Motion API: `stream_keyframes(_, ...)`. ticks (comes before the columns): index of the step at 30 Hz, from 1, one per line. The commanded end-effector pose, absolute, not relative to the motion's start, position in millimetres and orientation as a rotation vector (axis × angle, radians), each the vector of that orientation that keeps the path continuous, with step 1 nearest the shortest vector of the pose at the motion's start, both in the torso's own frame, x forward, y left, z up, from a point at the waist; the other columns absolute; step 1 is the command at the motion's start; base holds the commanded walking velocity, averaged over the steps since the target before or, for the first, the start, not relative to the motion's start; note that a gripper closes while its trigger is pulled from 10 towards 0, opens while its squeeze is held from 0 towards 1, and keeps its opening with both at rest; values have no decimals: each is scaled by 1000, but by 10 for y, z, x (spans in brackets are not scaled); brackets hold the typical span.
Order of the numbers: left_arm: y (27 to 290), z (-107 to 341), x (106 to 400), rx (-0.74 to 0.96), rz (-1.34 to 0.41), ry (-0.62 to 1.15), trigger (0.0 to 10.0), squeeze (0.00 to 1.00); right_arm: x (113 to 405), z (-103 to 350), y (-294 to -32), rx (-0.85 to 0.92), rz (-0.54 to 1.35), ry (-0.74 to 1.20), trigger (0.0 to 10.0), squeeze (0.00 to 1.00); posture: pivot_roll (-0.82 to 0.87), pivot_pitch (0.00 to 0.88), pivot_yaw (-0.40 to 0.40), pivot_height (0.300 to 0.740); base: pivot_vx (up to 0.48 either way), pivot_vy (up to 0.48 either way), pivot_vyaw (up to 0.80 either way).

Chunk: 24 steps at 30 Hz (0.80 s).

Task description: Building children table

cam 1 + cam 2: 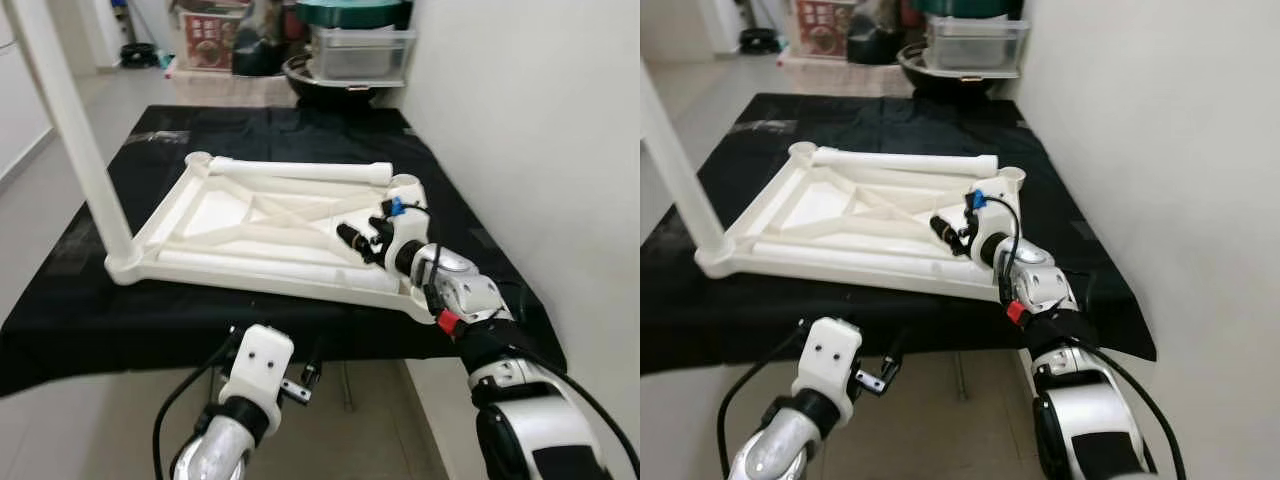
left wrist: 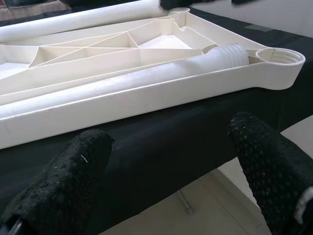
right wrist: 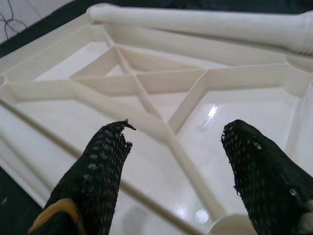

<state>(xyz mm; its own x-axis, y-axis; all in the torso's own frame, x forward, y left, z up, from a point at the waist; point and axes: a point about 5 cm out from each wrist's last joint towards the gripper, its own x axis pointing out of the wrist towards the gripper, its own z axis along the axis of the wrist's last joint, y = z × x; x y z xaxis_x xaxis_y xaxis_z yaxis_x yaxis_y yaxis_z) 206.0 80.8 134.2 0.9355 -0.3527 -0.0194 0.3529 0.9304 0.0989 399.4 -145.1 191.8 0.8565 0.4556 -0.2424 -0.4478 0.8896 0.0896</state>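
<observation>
A white plastic tabletop [image 1: 160,215] lies upside down on a black-covered table [image 1: 90,310]. One white leg [image 1: 70,120] stands upright in its near-left corner. Two loose legs lie inside the frame, one along the far edge [image 1: 300,170] and one along the near edge [image 1: 270,268]. My right gripper [image 1: 358,236] hovers open over the ribbed underside [image 3: 146,81] near the right end, holding nothing. Lower down, my left gripper [image 1: 303,383] is open just above and before the table's front edge, facing the tabletop's rim [image 2: 146,100] and an empty threaded corner socket [image 2: 279,56].
A white wall [image 1: 540,120] runs close along the table's right side. Behind the table stand a clear plastic bin [image 1: 360,50], a dark bowl [image 1: 320,80] and a printed box [image 1: 210,40]. Tiled floor [image 1: 60,90] opens to the left.
</observation>
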Motion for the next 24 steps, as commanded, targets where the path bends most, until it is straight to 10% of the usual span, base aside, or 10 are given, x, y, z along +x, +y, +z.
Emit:
stream_keyframes(1, 804, 1348, 2033, 94, -362, 10, 10000, 0, 4007, 1906, -1504, 60, 475, 308, 10000, 0, 96, 81, -99, 740, 0, 0, 0)
stream_keyframes(24, 774, 1346, 2044, 90, -373, 40, 10000, 0, 3599, 1627, -2284, 581, 663, 628, 10000, 0, 65, 101, -91, 740, 0, 0, 0)
